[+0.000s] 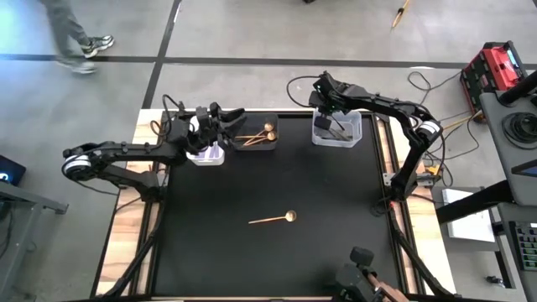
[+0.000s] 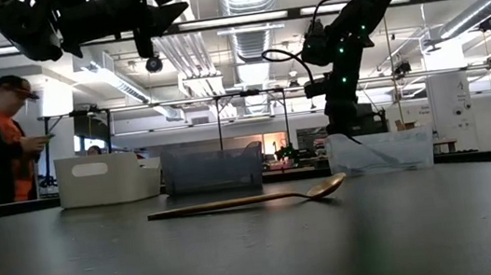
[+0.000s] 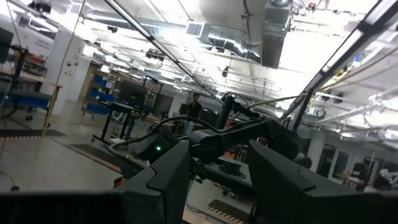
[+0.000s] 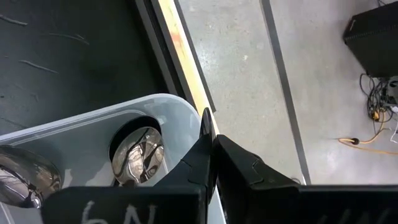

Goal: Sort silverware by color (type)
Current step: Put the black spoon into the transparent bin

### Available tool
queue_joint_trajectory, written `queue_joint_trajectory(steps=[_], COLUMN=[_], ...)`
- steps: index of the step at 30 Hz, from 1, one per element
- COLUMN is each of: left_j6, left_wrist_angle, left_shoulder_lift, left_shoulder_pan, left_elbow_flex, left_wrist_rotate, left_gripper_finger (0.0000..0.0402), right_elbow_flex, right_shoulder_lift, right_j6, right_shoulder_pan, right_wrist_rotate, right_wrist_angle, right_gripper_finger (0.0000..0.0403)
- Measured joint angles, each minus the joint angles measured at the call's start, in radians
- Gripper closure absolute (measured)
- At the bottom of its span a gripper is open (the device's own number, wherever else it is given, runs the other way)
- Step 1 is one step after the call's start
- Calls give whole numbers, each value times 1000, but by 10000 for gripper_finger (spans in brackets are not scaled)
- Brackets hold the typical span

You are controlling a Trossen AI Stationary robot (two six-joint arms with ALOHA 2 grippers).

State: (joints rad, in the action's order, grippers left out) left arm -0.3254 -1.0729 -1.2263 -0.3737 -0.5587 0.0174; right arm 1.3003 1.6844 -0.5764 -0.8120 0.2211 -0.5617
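while the high view shows one gold spoon (image 1: 273,219) alone mid-table, the left gripper (image 1: 220,120), fingers spread and empty, hovers by the white bin (image 1: 206,157) and dark bin (image 1: 256,144), which holds gold spoons, likely freshly dropped. in the right wrist view the right gripper (image 4: 210,163), fingers pressed together, hangs over the clear bin (image 4: 93,127) holding silver spoons (image 4: 138,154).

A gold spoon (image 1: 273,219) lies flat alone on the black surface (image 1: 210,252), near the middle, its bowl toward the right arm's side and its slim handle pointing toward the left. Two more gold spoons (image 1: 258,134) rest in the dark bin (image 1: 255,144) at the far edge, bowls together at one end. In the clear bin (image 1: 337,137) lie dark grey pieces (image 1: 339,128), their polished silver spoon bowls (image 4: 138,155) down at the bottom.
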Motion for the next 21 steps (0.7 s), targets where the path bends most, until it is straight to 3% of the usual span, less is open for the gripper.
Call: queue_joint_trajectory(steps=[21], left_j6=[551], left_wrist_angle=[81], left_shoulder_lift=[-7], left_shoulder_pan=[-16], left_elbow_flex=[-1], left_wrist_rotate=[24], left_gripper_finger=[257], right_elbow_flex=[0], right_shoulder_lift=[-1], right_j6=[-71], right_shoulder_pan=[0], right_wrist_rotate=[0], right_wrist_angle=[-10], right_gripper_finger=[391])
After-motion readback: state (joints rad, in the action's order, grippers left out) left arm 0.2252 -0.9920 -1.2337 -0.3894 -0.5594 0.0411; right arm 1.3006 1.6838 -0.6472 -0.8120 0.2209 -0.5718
